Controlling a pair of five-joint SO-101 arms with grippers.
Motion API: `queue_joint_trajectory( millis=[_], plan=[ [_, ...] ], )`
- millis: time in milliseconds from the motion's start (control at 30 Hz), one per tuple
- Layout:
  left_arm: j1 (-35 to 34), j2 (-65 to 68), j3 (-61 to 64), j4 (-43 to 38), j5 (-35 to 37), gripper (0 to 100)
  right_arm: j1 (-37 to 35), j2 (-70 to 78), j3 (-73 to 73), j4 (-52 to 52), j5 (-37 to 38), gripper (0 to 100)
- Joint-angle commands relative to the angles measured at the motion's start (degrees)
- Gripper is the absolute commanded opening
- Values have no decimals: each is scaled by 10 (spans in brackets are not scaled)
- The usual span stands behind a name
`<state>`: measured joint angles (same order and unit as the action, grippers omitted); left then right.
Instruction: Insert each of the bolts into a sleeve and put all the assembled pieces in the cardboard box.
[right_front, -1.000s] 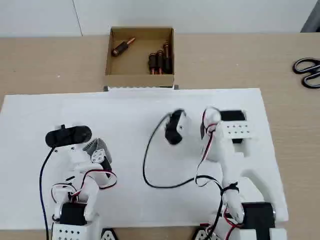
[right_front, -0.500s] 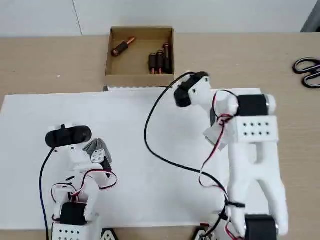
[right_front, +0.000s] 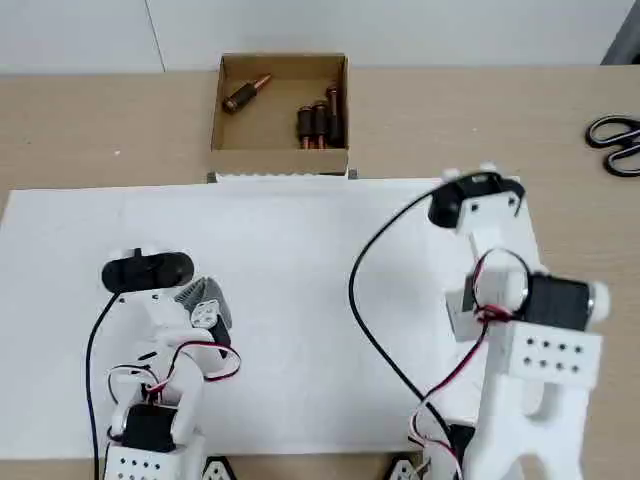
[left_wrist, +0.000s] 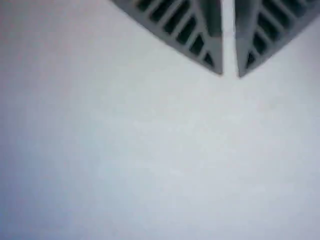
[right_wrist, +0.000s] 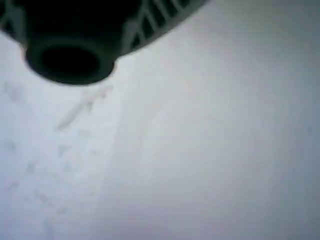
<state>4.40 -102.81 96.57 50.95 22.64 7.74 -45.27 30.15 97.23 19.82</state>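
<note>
The cardboard box (right_front: 230, 150) stands at the table's far side. It holds one assembled bolt-and-sleeve piece (right_front: 246, 93) on its left and three more (right_front: 320, 122) side by side on its right. My left gripper (right_front: 201, 299) rests low over the white sheet at the near left, and its grey ribbed fingers (left_wrist: 200, 40) are shut with nothing between them. My right gripper (right_front: 486, 182) is at the sheet's far right corner, away from the box. In the right wrist view it (right_wrist: 115, 45) is shut on a black sleeve (right_wrist: 70, 62) whose hollow end faces the sheet.
A white sheet (right_front: 300, 260) covers the near part of the wooden table. Scissors (right_front: 614, 145) lie at the far right edge. The right arm's black cable (right_front: 372, 310) loops over the sheet between the two arms.
The right arm unfolded from the sheet's middle, reached toward the box's near right corner, then swung right to the sheet's far right corner. The left arm barely shifted.
</note>
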Motion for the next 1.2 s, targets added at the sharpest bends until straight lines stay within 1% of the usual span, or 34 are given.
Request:
queue_joint_trajectory(
  millis=[0, 133, 267, 400, 467, 600, 733, 1000, 1167],
  plan=[
    [7, -4, -2, 3, 3, 5, 44, -44, 7, -5, -8, 5],
    [7, -4, -2, 3, 4, 5, 71, -58, 8, -7, -8, 5],
    [11, -4, -2, 0, 3, 5, 71, -58, 13, -9, -8, 5],
    [51, -4, -2, 3, 2, 6, 70, -58, 16, -9, -7, 6],
    [43, -4, -14, 3, 0, 6, 70, -58, 23, -11, -8, 6],
    [10, -1, -68, 4, -70, 6, 72, -61, 49, -31, -8, 4],
    [5, -1, -98, 42, -171, 6, 72, -58, 58, -49, -11, 4],
    [-44, 0, -196, 109, -293, 6, 72, -61, 100, -94, -10, 4],
    [-91, 1, -273, 176, -363, 6, 72, -63, 153, -131, -11, 4]
  ],
)
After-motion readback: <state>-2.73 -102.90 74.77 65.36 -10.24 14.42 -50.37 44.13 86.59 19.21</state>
